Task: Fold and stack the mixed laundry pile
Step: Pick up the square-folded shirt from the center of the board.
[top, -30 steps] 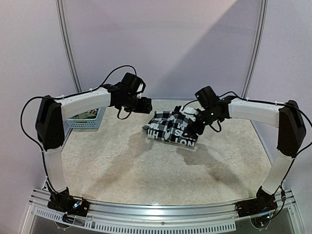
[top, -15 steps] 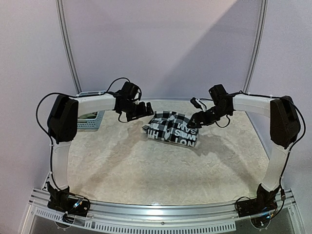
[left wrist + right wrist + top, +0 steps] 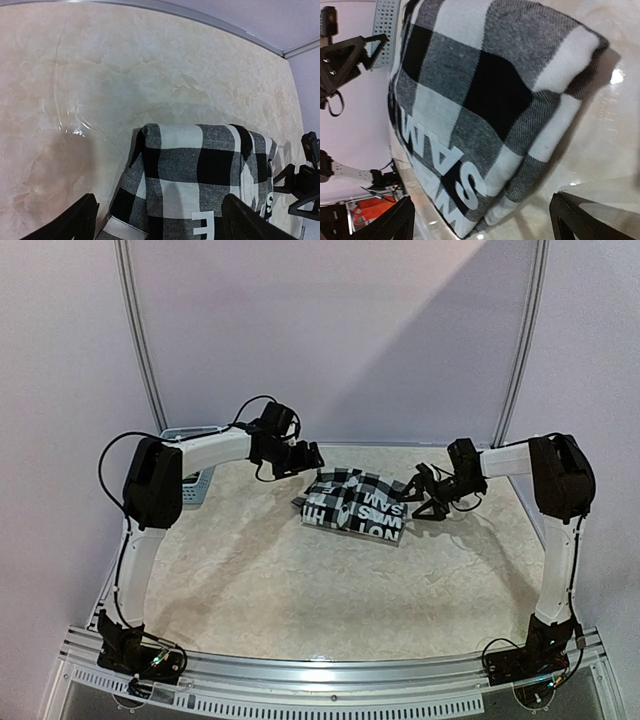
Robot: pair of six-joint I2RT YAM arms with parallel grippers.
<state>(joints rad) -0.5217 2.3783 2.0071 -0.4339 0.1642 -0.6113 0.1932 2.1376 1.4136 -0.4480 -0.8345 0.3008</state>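
Lilac walls (image 3: 330,330), marbled table (image 3: 300,590) (beige)

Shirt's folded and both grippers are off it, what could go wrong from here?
The open right gripper hangs close beside the folded black-and-white checked shirt; a low sweep could snag its edge and undo the fold. The light blue plastic lattice basket sits right behind the left arm, which might knock it.
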